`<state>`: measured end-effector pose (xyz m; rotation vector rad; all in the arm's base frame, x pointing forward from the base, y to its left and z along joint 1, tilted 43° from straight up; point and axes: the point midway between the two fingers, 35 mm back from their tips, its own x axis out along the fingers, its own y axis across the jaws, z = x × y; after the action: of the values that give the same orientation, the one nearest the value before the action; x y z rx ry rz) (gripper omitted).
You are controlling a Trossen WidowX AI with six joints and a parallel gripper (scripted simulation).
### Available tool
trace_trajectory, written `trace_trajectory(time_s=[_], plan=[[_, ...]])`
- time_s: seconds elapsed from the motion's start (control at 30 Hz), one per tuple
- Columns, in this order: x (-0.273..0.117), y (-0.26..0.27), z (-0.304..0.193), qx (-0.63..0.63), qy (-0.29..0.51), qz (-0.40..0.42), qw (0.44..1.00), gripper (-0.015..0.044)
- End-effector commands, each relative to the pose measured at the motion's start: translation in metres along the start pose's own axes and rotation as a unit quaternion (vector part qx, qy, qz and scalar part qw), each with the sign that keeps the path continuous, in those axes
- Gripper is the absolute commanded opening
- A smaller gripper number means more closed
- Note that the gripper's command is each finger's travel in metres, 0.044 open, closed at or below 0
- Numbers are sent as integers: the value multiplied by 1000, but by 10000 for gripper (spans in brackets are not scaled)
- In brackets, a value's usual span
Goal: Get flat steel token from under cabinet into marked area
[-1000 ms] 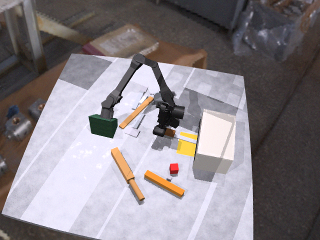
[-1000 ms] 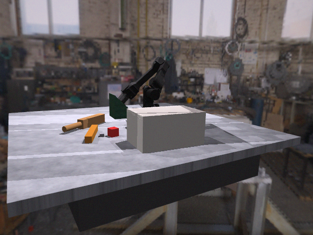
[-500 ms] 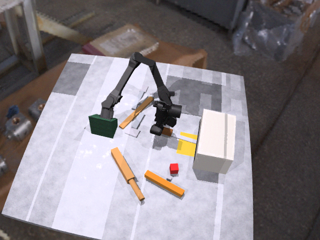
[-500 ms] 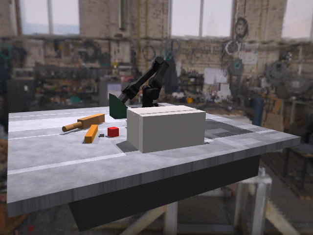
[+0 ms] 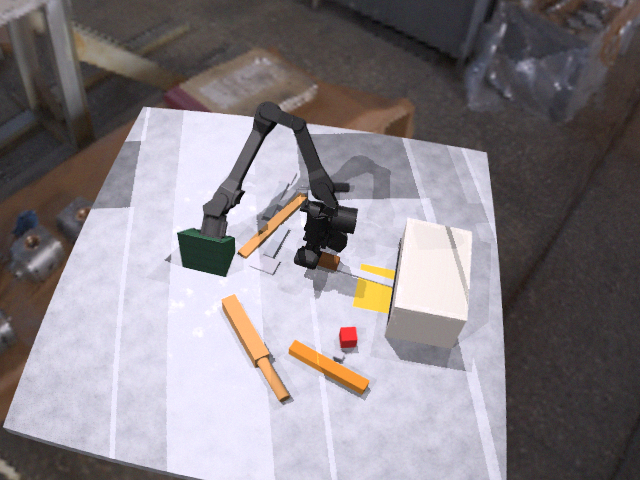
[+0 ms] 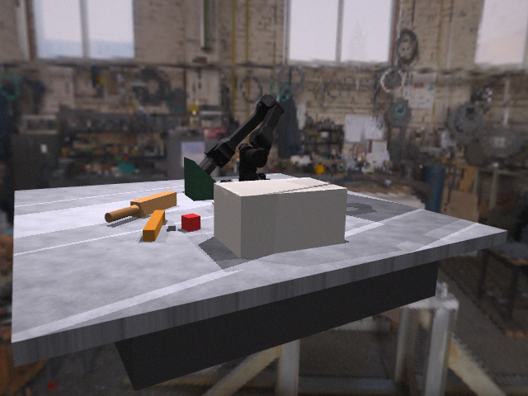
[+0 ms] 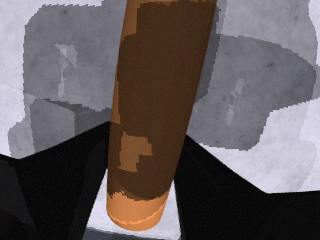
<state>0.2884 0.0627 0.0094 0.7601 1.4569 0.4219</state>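
Note:
My gripper (image 5: 316, 259) (image 7: 144, 135) is shut on the brown-orange handle (image 5: 329, 261) (image 7: 155, 100) of a tool, low over the table. The tool's thin grey rod (image 5: 356, 276) runs from the handle across the marked area to the cabinet's front bottom edge; its far end is hidden. The white cabinet (image 5: 434, 268) (image 6: 294, 221) stands on the table to the right in the top view. The yellow marked area (image 5: 372, 298) lies in front of it, crossed by a pale band. The steel token and the vent slots cannot be made out.
A red cube (image 5: 348, 337) (image 6: 190, 222), a small grey piece (image 5: 338, 358) (image 6: 171, 228), an orange bar (image 5: 328, 366) (image 6: 153, 225) and an orange paddle (image 5: 245, 330) (image 6: 155, 203) lie on the near side. Another orange bar (image 5: 271, 226) and a green block (image 5: 205, 253) (image 6: 198, 183) are near the arm.

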Motion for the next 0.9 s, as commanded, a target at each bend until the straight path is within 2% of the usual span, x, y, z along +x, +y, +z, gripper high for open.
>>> trace_trajectory(time_s=[0.0, 0.87], plan=[[1, 0, -8, 5, 3, 0, 1000, 0], [1, 2, -39, 6, 3, 0, 1000, 0]])
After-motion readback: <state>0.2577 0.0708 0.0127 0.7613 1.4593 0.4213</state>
